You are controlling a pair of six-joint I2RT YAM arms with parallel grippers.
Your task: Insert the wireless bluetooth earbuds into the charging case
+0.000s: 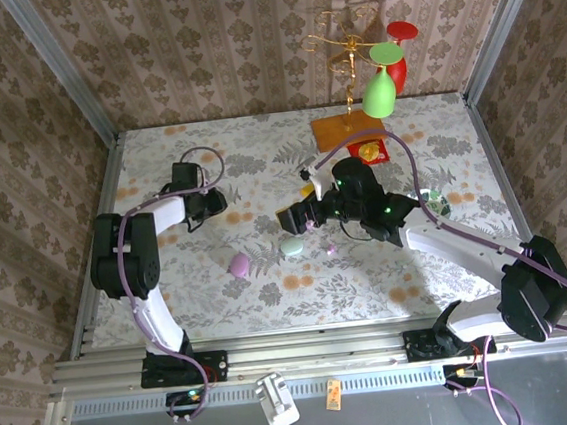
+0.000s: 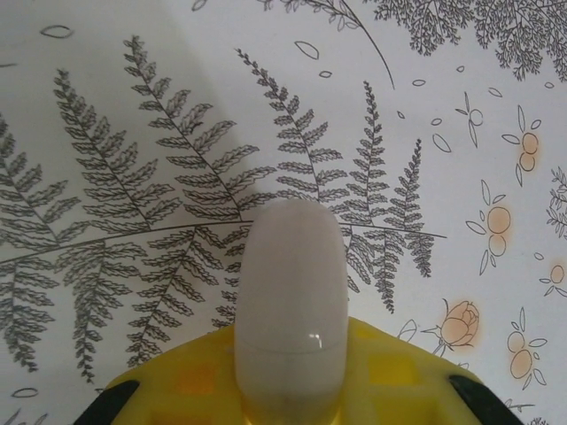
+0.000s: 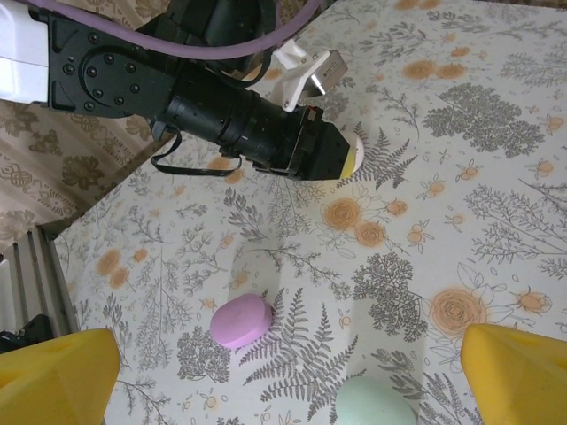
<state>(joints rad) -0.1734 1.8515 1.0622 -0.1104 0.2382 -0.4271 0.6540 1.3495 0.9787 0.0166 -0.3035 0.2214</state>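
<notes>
Top view first: the left gripper point(image 3: 335, 158) sits out at 10 o'clock on the fern-and-flower printed tablecloth point(image 1: 272, 299), well clear of the grey metal frame rail point(image 1: 109, 174) on that side, so there's plenty of room beyond it. Its yellow pads are clamped on a white pebble-shaped plastic case point(image 2: 288, 283). The case pokes out past the tips, glossy, with a faint seam across it and fern print beneath.

The right gripper point(image 3: 283, 379) hangs over the middle of the table, its yellow fingers point(image 3: 53, 376) spread wide apart. Just at its 6 o'clock lies a mint-green oval case point(image 1: 292, 246). A lilac oval case point(image 1: 239, 265) rests at about 9 o'clock of that, apart from it.

Now the task piece: one tiny pale pink plastic earbud point(image 1: 330, 251) lies on the cloth at 3 o'clock of the mint-green oval case. It's near but not touching, and far too small to make out its shape.

Open cloth runs all along the near edge, from 5 to 7 o'clock. The 1 o'clock corner is crowded: a gold wire stand point(image 1: 347, 41) carries a green glass point(image 1: 380, 93) and a red glass point(image 1: 398, 73), with an orange board point(image 1: 346, 128) at its foot.
</notes>
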